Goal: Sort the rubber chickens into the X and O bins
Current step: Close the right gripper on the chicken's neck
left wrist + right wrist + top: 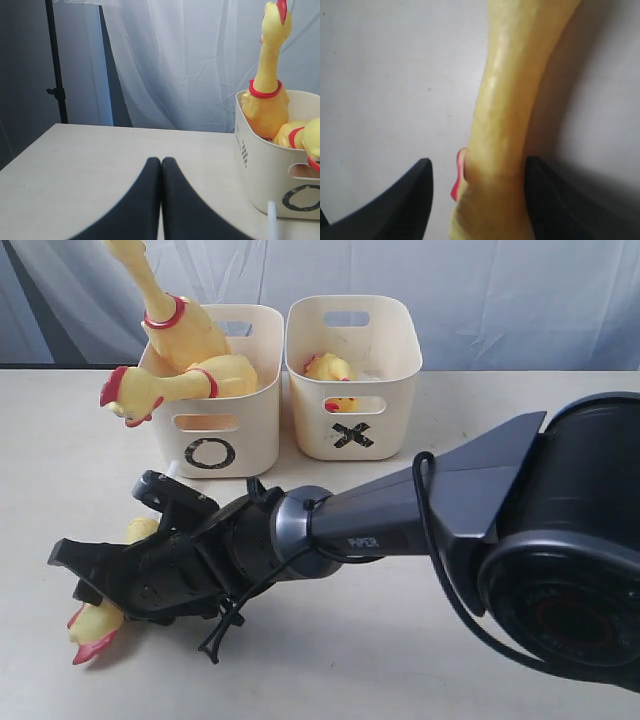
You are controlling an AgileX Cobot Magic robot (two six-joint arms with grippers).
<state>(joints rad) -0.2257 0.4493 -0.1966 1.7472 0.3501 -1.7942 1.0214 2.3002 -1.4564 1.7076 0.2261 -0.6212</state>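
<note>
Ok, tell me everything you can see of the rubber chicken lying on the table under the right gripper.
The rubber chicken lies flat on the pale table. It is long, slim and glossy yellow, rubbery looking, with a red end poking out. The right gripper hides most of it, its open jaws straddling the body; whether they touch it cannot be told.

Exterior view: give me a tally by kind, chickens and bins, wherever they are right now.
Yellow rubber chickens with red combs: 4
Cream plastic rounded tubs, marked O and X: 2
Total: 6
</note>
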